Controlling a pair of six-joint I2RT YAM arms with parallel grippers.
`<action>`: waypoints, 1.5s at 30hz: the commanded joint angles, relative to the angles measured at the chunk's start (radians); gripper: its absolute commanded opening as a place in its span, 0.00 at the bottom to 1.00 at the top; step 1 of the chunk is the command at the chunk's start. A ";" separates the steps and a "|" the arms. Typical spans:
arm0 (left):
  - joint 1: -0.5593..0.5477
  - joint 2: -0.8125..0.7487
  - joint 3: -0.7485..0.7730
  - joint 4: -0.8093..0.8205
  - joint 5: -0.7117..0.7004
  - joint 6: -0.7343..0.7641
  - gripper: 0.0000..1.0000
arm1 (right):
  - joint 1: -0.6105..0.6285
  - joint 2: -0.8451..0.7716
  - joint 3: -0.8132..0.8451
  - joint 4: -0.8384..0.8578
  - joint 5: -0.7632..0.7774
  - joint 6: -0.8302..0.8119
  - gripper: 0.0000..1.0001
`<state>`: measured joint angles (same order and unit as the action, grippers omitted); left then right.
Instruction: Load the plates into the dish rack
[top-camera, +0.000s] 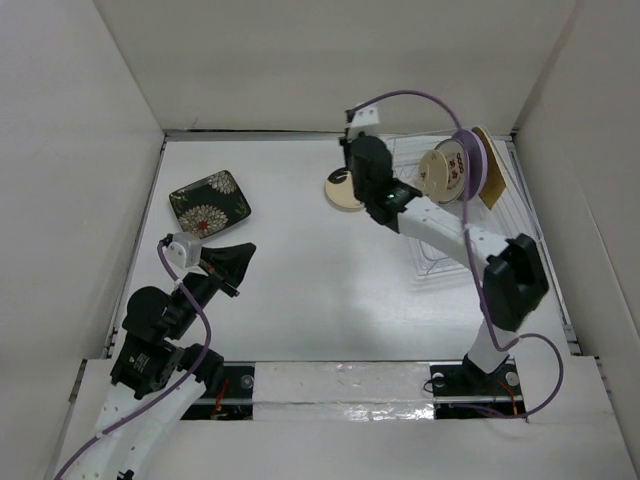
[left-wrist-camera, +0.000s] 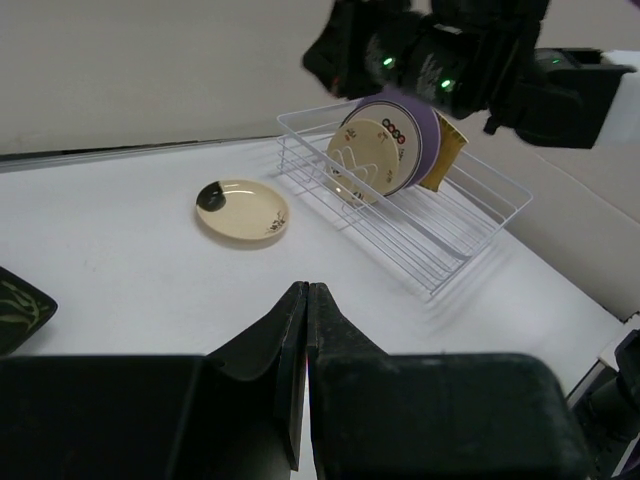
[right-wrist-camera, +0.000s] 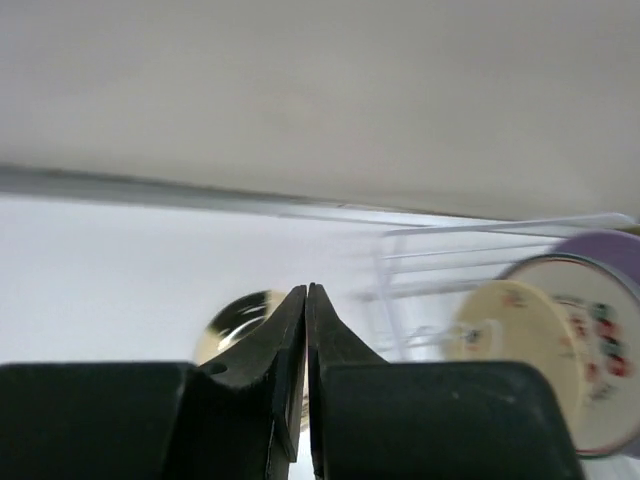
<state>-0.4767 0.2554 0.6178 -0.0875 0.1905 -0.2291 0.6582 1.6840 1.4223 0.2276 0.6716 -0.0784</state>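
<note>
**Both Pairs of Fingers Shut, Arms Well Apart**

The left arm sat folded close to its own base, elbow bent. Its left gripper pointed forward and slightly right, with the fingers pressed flat together and nothing between them. The right arm stretched far forward from a sharply bent elbow and angled across toward the left. The right gripper was held level, aimed away from the bases — fingers met tip to tip, empty.

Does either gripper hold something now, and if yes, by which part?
Nothing is held. The left gripper and the right gripper are both shut, fingertips together, nothing between them.
</note>
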 joint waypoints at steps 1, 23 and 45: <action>-0.007 0.022 0.030 0.035 -0.016 0.002 0.00 | 0.078 0.190 0.093 -0.198 -0.044 -0.036 0.16; -0.007 0.044 0.030 0.035 -0.016 0.002 0.00 | -0.072 0.529 0.337 -0.416 -0.256 0.075 0.59; -0.007 0.061 0.031 0.031 -0.029 0.005 0.00 | 0.104 0.427 0.187 -0.427 -0.466 0.244 0.61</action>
<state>-0.4767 0.3031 0.6178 -0.0952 0.1677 -0.2291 0.7574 2.1830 1.6215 -0.2207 0.2665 0.1287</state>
